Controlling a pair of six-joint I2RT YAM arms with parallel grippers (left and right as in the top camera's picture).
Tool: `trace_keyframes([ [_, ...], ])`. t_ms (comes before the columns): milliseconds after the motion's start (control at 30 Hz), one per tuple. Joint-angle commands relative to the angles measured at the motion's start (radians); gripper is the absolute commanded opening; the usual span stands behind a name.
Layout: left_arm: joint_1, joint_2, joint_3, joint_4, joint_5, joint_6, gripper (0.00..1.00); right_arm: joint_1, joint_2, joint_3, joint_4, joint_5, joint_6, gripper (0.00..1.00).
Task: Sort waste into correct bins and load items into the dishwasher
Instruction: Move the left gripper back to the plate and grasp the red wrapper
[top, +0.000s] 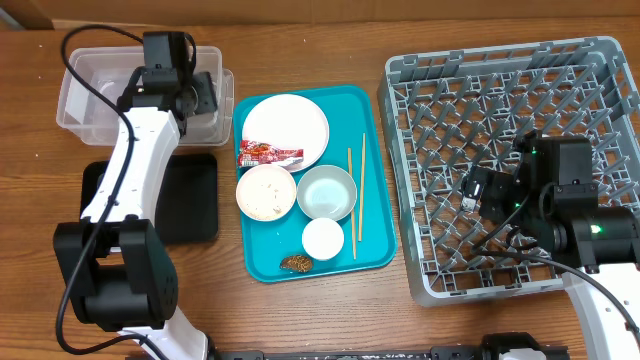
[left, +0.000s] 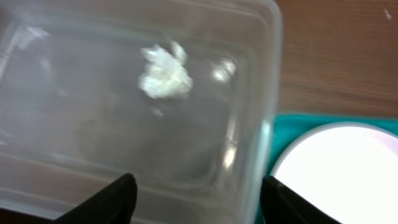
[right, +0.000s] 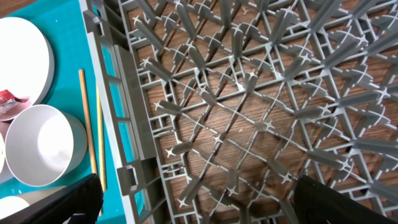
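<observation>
Tissue (left: 165, 73) in clear tub (top: 80, 100), 10 o'clock on surface (top: 330, 320): one item sorted. Left fingers (left: 106, 202) spread, empty, above tub. Right fingers (right: 68, 202) spread, empty, over rack (top: 395, 120), 3 o'clock; rack bare. Remaining: wrapper (top: 268, 153), brown lump (top: 296, 263), plate (top: 290, 125), bowls (top: 327, 192), cup (top: 322, 238), chopsticks (top: 356, 200), all on teal tray (top: 378, 200).

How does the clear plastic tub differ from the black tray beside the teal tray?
The clear tub is see-through with tall walls; the black tray is opaque and shallow. The tub holds a crumpled white tissue; no waste shows on the black tray's visible part, which the left arm partly covers. The left gripper hangs, fingers apart, over the tub, not the tray. Both are rectangular, of similar footprint, beside the teal tray.
</observation>
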Motion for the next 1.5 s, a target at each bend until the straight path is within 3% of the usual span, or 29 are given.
trace_keyframes([
  [0, -0.041, -0.052, 0.003, -0.071, 0.183, -0.068, 0.70, -0.003, -0.009, 0.023, 0.002, -0.003, 0.002, 1.00],
  [133, -0.099, -0.064, 0.003, -0.251, 0.266, -0.195, 0.77, -0.003, -0.009, 0.023, 0.002, -0.003, 0.002, 1.00],
  [267, -0.156, -0.047, 0.000, -0.410, 0.254, -0.288, 0.91, -0.003, -0.009, 0.023, 0.002, -0.003, 0.002, 1.00],
  [367, -0.193, -0.023, -0.002, -0.462, 0.228, -0.323, 0.92, -0.003, -0.009, 0.023, 0.002, -0.003, 0.002, 1.00],
  [767, -0.213, -0.002, -0.002, -0.420, 0.188, -0.522, 0.94, -0.003, -0.009, 0.023, 0.001, -0.003, 0.002, 1.00],
  [1467, -0.212, 0.116, -0.005, -0.399, 0.169, -0.602, 0.93, -0.003, -0.007, 0.023, 0.001, -0.003, 0.002, 1.00],
])
